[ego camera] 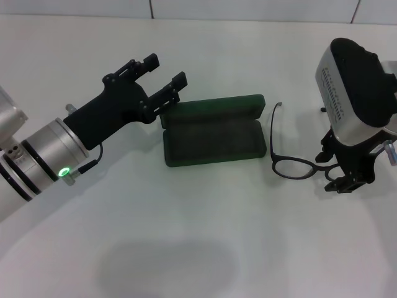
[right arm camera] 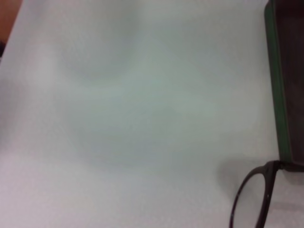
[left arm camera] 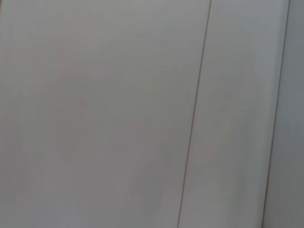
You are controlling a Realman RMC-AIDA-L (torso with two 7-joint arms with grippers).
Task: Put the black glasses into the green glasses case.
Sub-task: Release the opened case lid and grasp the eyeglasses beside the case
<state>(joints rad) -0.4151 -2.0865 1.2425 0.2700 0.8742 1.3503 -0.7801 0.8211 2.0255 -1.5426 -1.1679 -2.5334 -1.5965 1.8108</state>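
The green glasses case (ego camera: 214, 138) lies open on the white table (ego camera: 186, 248), mid-scene, its lid tipped back on the far side and its dark lined tray facing up and unfilled; the black glasses (ego camera: 291, 162) sit just beside its right end, on the table, one temple arm running away toward the far side alongside the case, the lens rims at the near end; in my right wrist view the nearest rim (right arm camera: 251, 199) comes close against the case's green edge (right arm camera: 278, 95), though I cannot tell whether they touch.

My right gripper (ego camera: 345, 179) stands low over the right end of the frame, fingers pointing down at the table; it sits right at the right-hand lens, the fingers partly open and not yet closed on the frame. My left gripper (ego camera: 162, 77) hangs off the case's far-left corner, fingers spread apart and holding nothing; its wrist view shows only pale panels.

I judge this the pick-up step; the glasses are not yet in the case. The next move calls for a firm pinch on the thin rim, a lift clear of the table, a short carry leftward over the tray, and a lay-down lengthwise so the open temple arm does not catch the lid; the left gripper looks placed to steady the case if needed.
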